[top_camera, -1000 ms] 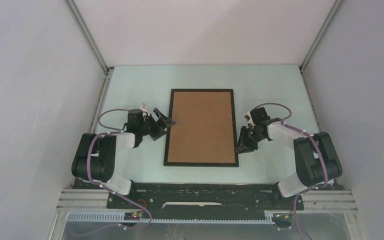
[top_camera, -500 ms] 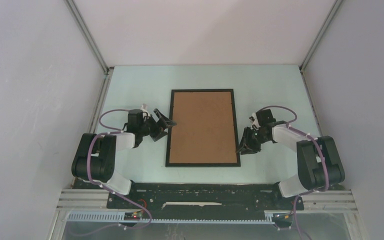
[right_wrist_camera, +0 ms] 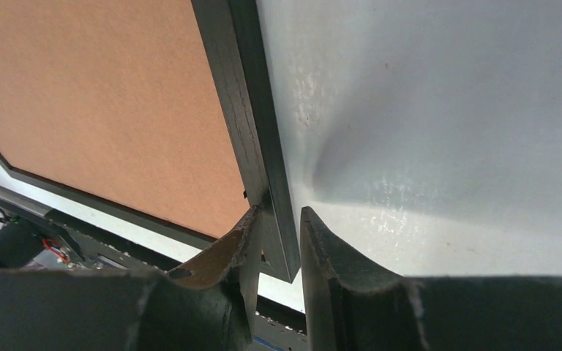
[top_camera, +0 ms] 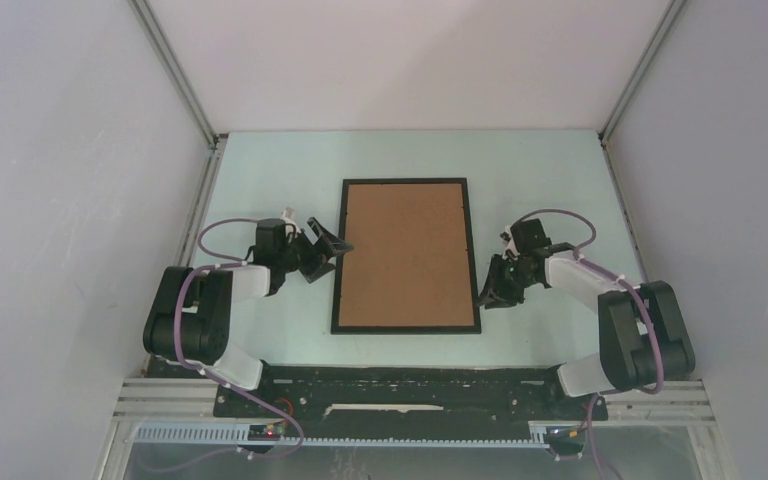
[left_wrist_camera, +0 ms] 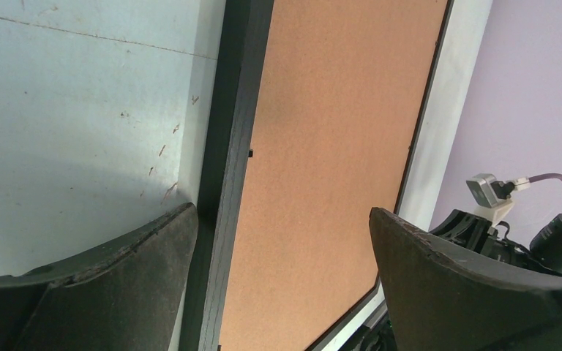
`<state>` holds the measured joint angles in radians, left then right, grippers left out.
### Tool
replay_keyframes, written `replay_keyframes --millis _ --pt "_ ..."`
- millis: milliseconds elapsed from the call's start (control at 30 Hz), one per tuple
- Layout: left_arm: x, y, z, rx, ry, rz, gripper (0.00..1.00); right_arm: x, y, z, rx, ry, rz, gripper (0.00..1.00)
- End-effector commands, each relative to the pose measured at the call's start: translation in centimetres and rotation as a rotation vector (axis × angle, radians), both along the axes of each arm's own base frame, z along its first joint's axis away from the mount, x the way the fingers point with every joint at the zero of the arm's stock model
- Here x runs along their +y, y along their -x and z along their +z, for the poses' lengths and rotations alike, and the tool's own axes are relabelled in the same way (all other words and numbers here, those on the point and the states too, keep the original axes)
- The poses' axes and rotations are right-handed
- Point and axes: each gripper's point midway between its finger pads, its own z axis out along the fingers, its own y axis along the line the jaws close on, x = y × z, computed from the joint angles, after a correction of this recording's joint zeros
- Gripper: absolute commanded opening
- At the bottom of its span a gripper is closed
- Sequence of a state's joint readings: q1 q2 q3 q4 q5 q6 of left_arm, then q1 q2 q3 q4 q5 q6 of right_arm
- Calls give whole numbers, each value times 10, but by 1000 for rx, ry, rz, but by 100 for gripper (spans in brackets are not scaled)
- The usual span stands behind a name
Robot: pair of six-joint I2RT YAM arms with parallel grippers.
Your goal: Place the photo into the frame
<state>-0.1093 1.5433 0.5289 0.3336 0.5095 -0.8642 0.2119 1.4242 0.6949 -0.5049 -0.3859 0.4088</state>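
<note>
The enclosure has plain pale walls around a light blue-green worktop (top_camera: 540, 170), scuffed in places. The frame (top_camera: 405, 181) lies flat at the centre, back upward, with a brown board (top_camera: 406, 255) filling its opening. The photo shows in no view; whether it sits under the board cannot be told. The left claw (left_wrist_camera: 282, 216) is spread wide and hangs over the frame's left rail, with one finger above the bare worktop and the other above the board, neither gripping anything. The right claw (right_wrist_camera: 279, 216) is drawn narrow and pinches the right rail close to its near corner, one finger on the inner side and one on the outer.

Risks noted, as judgement: the pinch holds only a thin rail near one corner, so any lift or pull may twist the frame about that point and let the rail slip free. Tilting may let the board slide or drop out if nothing holds it. The worktop looks smooth, so the frame may skid rather than rise. If the left claw descends, its inner finger may press the board inward or shove the frame askew.
</note>
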Motion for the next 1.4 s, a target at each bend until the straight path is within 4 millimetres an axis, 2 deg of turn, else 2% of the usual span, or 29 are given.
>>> replay_keyframes --millis 0,533,833,1200,1367 --pt "1 10 -8 31 -3 -12 97 2 -2 -6 3 36 9 33" --pt "0 11 -8 31 -2 -14 97 4 -18 -14 2 59 50 30" --pt "-1 10 -8 29 1 -18 97 12 -16 -24 44 113 129 30" --pt "-4 13 -7 15 33 -23 97 44 -34 -23 40 149 187 29" --pt "-8 14 -6 14 61 -34 98 55 -42 -28 57 185 208 30"
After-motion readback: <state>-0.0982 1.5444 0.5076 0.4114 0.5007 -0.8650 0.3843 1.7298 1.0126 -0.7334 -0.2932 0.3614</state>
